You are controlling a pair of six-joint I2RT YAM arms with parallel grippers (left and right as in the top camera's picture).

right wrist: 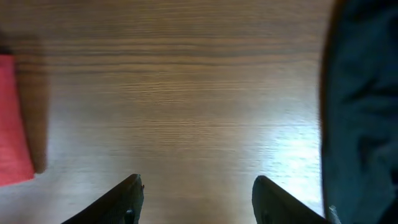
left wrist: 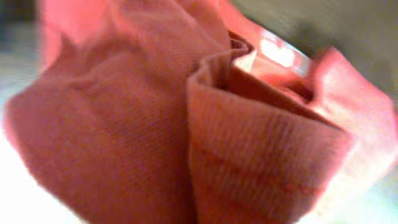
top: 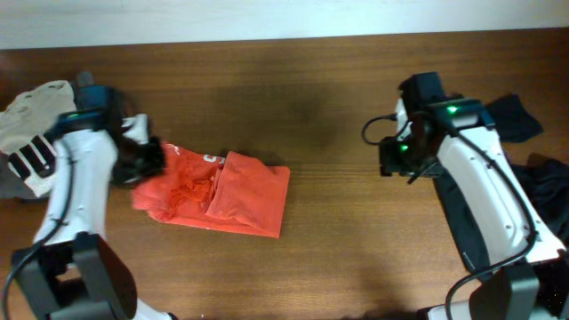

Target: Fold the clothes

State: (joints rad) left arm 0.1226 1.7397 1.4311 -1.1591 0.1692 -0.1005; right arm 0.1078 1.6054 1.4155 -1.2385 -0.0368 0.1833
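An orange-red T-shirt [top: 222, 191] lies partly folded and bunched on the wooden table [top: 329, 107], left of centre. A little white lettering shows near its top edge. My left gripper [top: 145, 160] sits at the shirt's left edge. Its fingers are hidden, because bunched orange fabric [left wrist: 186, 124] fills the left wrist view right up to the camera, as if pinched. My right gripper [top: 391, 158] hangs open over bare wood, with nothing between its fingers [right wrist: 134, 190]. The shirt's right edge [right wrist: 12, 118] shows far to its left. Black garments [top: 547, 182] lie at the table's right side.
A pale beige cloth [top: 36, 107] is heaped at the far left, with a black-and-white striped piece [top: 27, 162] below it. Dark fabric [right wrist: 364, 112] lies close beside the right gripper. The table's back edge runs along a white wall [top: 267, 18].
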